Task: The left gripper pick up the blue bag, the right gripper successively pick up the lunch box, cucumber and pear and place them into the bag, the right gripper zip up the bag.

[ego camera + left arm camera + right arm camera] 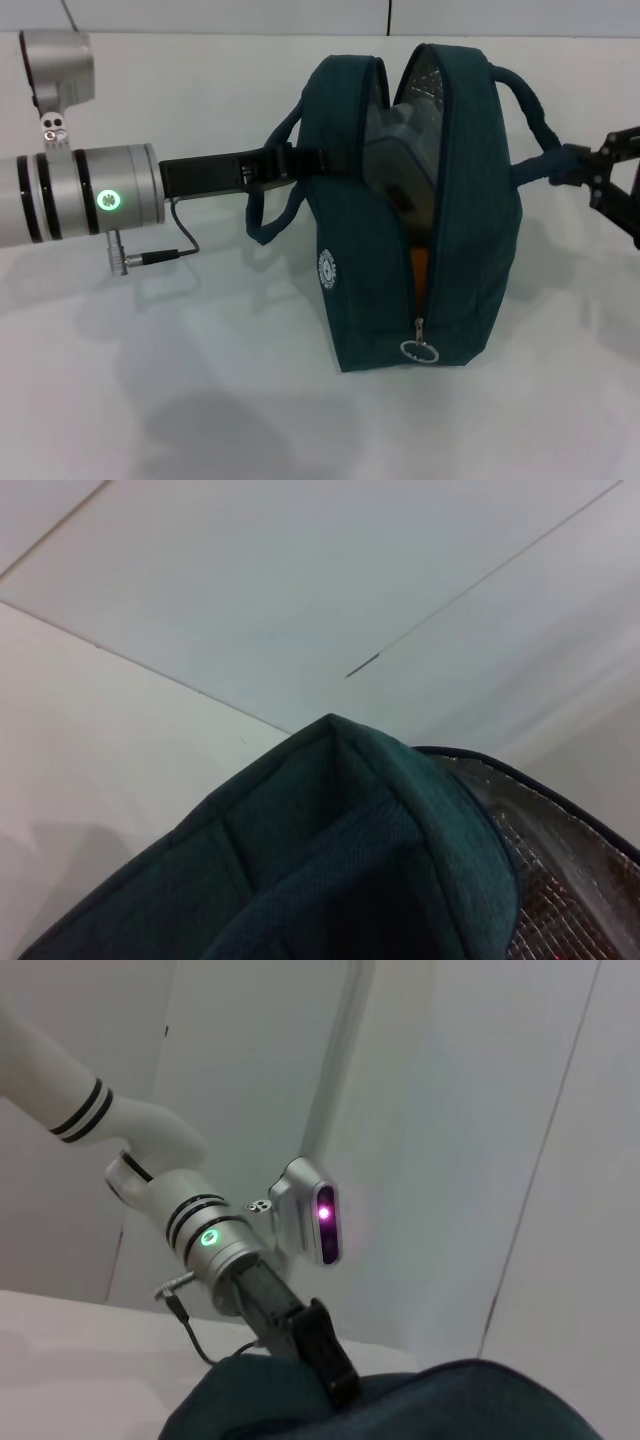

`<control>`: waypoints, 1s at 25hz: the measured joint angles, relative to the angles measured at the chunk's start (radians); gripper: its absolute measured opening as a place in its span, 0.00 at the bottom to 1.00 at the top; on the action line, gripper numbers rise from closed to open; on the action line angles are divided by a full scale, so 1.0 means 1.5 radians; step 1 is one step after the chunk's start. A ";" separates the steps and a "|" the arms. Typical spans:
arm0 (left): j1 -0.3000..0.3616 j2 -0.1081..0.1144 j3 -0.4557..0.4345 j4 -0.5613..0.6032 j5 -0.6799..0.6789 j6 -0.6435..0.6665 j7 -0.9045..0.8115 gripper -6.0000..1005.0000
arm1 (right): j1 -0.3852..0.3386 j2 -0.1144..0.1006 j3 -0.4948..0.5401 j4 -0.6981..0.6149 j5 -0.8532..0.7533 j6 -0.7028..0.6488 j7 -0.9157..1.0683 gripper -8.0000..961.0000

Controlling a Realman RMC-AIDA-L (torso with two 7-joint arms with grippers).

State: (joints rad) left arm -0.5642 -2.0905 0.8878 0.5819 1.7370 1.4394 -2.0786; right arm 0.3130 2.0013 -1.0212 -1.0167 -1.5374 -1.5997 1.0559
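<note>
Between the grippers, the blue bag (400, 200) stands, left gripper (300, 160) pinching one handle, right gripper (570, 165) the other.

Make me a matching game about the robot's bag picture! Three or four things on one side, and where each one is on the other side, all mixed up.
Things:
1. left gripper
2. right gripper
3. ring zipper pull
4. round white logo

Places:
A. low on the blue bag, at the near end of the zip
B. at the handle on the robot's right
C. on the bag's side panel
D. at the handle on the robot's left

Pairs: 1-D, 2-B, 3-A, 4-C
</note>
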 joint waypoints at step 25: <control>0.013 0.000 0.000 -0.001 -0.011 0.008 0.000 0.06 | -0.032 0.001 0.048 0.017 0.044 -0.078 0.013 0.39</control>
State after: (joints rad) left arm -0.5439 -2.0908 0.8885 0.5797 1.7200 1.4508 -2.0785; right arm 0.2645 2.0033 -0.9492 -0.9905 -1.4716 -1.7160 1.0754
